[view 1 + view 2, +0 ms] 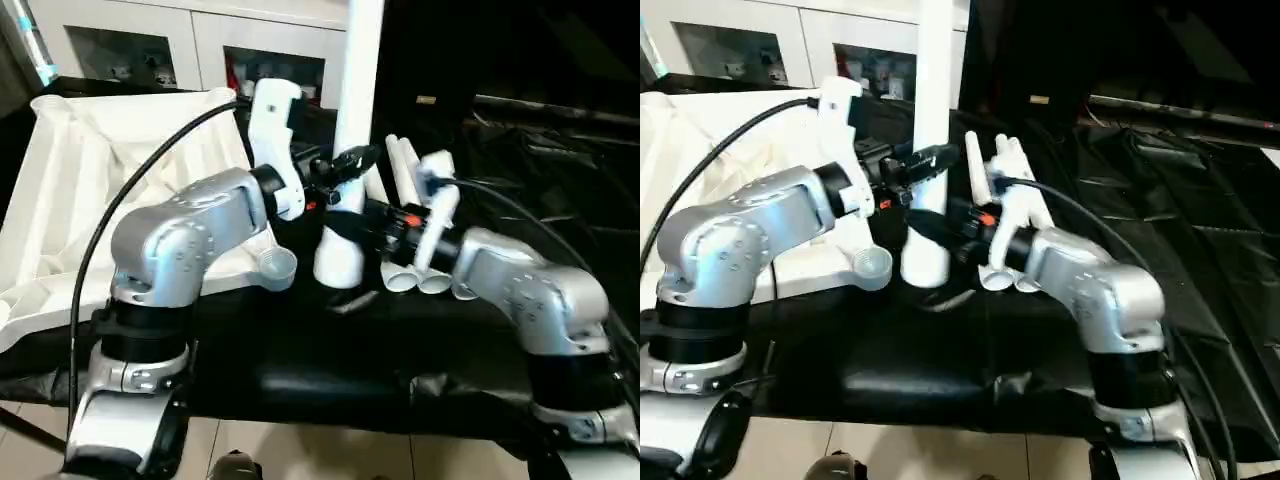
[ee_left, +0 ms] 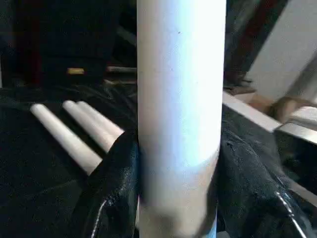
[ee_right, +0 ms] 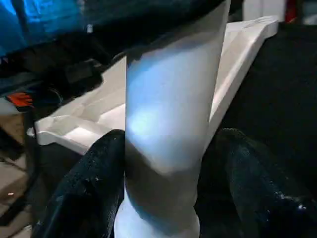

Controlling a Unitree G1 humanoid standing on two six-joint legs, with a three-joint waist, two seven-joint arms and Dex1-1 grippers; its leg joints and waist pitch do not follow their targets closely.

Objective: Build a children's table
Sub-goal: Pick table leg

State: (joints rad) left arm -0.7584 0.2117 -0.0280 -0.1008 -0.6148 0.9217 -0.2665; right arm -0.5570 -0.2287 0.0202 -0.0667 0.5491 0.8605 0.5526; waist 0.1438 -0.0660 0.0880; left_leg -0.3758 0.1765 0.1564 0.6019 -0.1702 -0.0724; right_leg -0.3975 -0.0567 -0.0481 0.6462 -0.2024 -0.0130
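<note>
- I am holding one white leg (image 1: 352,120) upright with both hands; its wide lower end (image 1: 340,262) is hanging above the black-covered work surface (image 1: 330,345), near that surface's front edge.
- My left hand (image 1: 345,168) is gripping the leg partway up. In the left wrist view its black fingers (image 2: 115,183) are pressing against both sides of the tube.
- My right hand (image 1: 345,222) is gripping the same leg lower down, just above the wide end. In the right wrist view its fingers (image 3: 91,183) are sitting on either side of the tube.
- The white table panel (image 1: 70,190) is lying underside up towards the left edge of the work surface, its ribs showing. One round corner socket (image 1: 277,264) is sitting just beside the base of the held leg; they are not touching.
- The three other legs (image 1: 405,175) are lying side by side on the black cover behind my right forearm, open ends (image 1: 418,282) facing the front edge.
- A white cabinet with glass doors (image 1: 190,45) is standing behind the panel.
</note>
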